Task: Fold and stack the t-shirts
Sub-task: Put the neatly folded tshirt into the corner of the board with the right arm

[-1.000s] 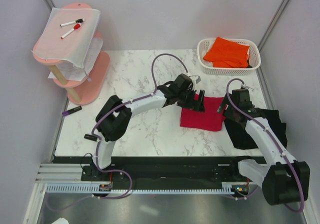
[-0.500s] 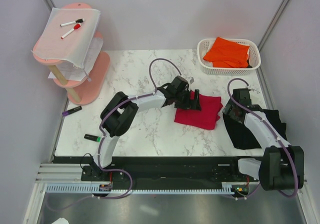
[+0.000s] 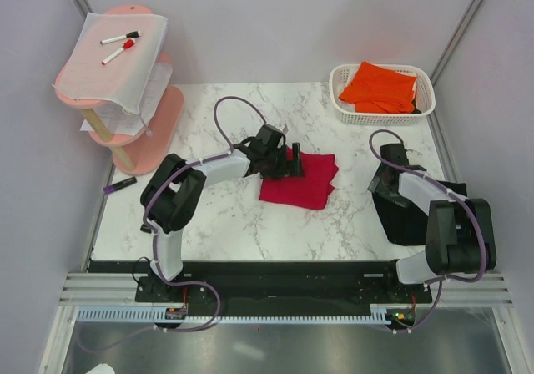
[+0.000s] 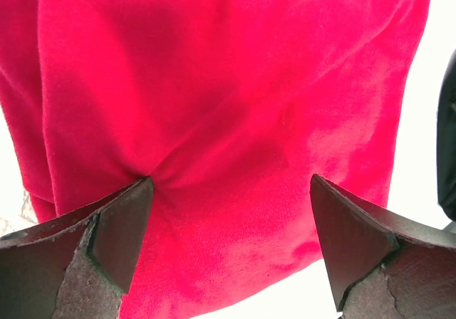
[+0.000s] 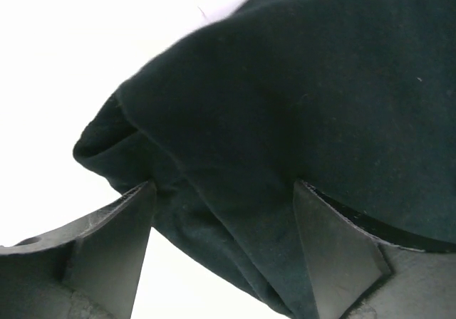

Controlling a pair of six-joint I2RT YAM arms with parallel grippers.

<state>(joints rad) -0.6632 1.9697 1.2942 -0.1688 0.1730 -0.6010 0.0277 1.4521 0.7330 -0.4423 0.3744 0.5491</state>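
The crimson red t-shirt [image 3: 304, 186] lies folded on the marble table, near the centre. My left gripper [image 3: 291, 164] is open at its left edge, both fingertips pressed into the red t-shirt [image 4: 235, 84], which puckers at the left finger [image 4: 121, 219]. The black t-shirt [image 3: 399, 220] lies rumpled at the right edge. My right gripper [image 3: 383, 182] is open over its upper left corner, with a fold of the black t-shirt [image 5: 320, 84] between the spread fingers. The bright orange t-shirt [image 3: 380, 86] sits in the basket.
A white basket [image 3: 344, 115] stands at the back right corner. A pink tiered stand [image 3: 158, 132] at the back left carries a white sheet with two marker pens [image 3: 119, 37]. A purple marker [image 3: 119, 186] lies on the table at its left edge.
My left gripper has slid left, dragging the red t-shirt with it toward the table's middle. My right gripper has drawn back and down onto the black t-shirt's corner.
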